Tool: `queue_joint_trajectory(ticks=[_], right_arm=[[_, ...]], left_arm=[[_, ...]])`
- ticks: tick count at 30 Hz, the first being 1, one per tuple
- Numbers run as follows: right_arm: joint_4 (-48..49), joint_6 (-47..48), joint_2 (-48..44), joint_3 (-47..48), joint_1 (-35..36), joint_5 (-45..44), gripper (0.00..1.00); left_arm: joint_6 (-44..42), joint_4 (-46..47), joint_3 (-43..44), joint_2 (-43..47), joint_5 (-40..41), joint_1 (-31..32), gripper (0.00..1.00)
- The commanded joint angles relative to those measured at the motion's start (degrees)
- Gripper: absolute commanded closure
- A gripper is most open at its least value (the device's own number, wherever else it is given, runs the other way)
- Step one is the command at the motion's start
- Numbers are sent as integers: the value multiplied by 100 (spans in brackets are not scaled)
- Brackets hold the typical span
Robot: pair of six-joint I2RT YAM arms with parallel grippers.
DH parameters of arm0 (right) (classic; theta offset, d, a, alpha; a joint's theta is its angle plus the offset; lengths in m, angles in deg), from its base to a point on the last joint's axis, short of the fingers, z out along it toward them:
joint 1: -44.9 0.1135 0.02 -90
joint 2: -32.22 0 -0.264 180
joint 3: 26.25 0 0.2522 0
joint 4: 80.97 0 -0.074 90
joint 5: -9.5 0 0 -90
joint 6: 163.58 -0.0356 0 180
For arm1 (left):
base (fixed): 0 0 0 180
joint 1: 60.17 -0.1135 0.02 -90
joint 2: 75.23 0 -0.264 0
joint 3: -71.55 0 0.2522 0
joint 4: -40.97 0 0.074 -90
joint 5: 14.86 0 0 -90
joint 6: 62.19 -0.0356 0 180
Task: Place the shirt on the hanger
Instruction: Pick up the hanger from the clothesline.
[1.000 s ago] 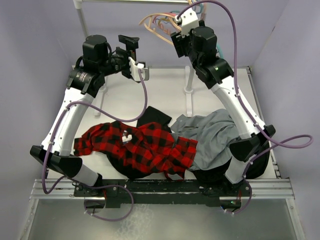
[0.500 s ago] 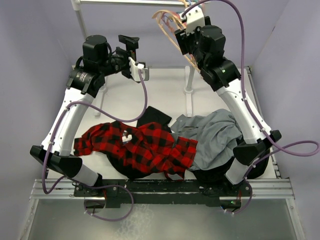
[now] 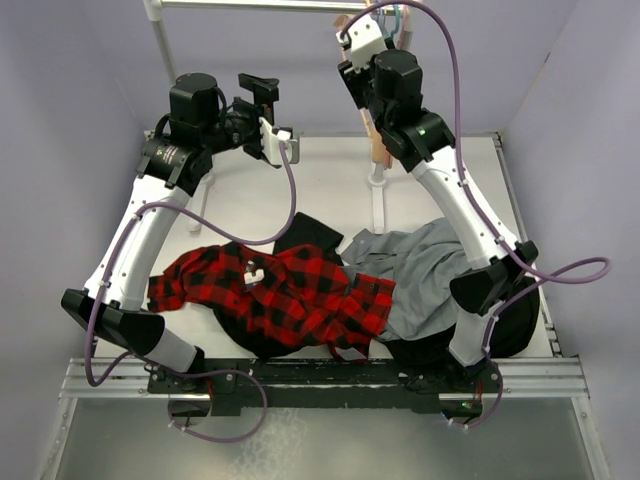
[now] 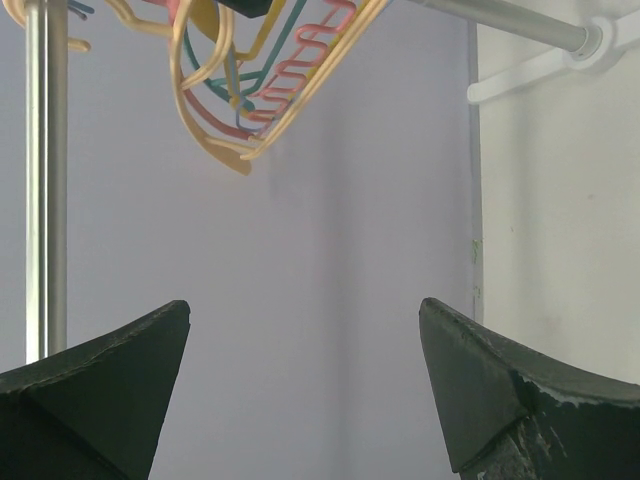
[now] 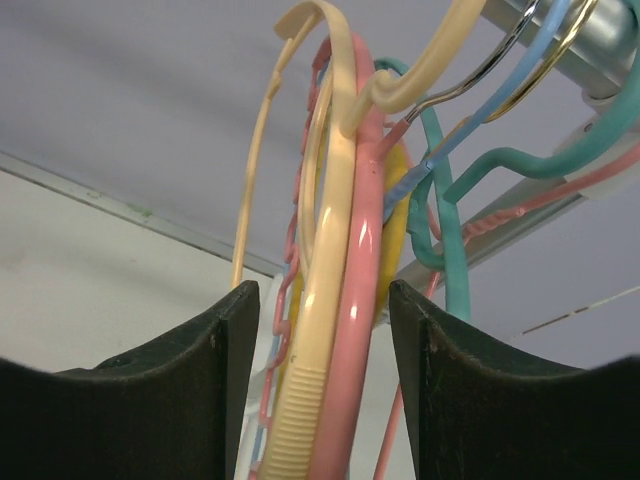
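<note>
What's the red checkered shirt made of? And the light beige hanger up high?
The shirt looks like soft woven cloth, maybe flannel: it lies crumpled in floppy folds, not shiny. The hanger looks like smooth, slightly glossy plastic: one moulded cream piece with little ridges low down.

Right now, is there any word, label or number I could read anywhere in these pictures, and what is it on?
No text can be read in any view.
On the shirt: a small white mark, possibly lettering, too small to read.
On the hangers: no writing visible.
</note>
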Motion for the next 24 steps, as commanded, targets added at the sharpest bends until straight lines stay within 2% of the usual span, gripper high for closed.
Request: queue_joint_trajectory(ticks=[1, 3, 6, 9, 11, 16, 24], right_arm=[[178, 287, 34, 347, 21, -396, 48], [191, 323, 77, 351, 19, -454, 57], [199, 315, 94, 352, 22, -456, 65], [186, 311, 81, 375, 20, -453, 81], [159, 292, 36, 373, 18, -443, 87], [185, 243, -192, 240, 24, -359, 96], [239, 284, -464, 112, 97, -162, 100]], left_arm=[[-118, 243, -18, 149, -25, -41, 1], [-121, 260, -20, 143, -3, -38, 0], [-142, 258, -35, 132, 0, -37, 1], [-142, 279, -26, 122, 10, -41, 1], [-143, 295, -21, 118, 24, -38, 1], [-122, 353, -21, 112, 67, -45, 0], [68, 660, -73, 174, 320, -46, 1]])
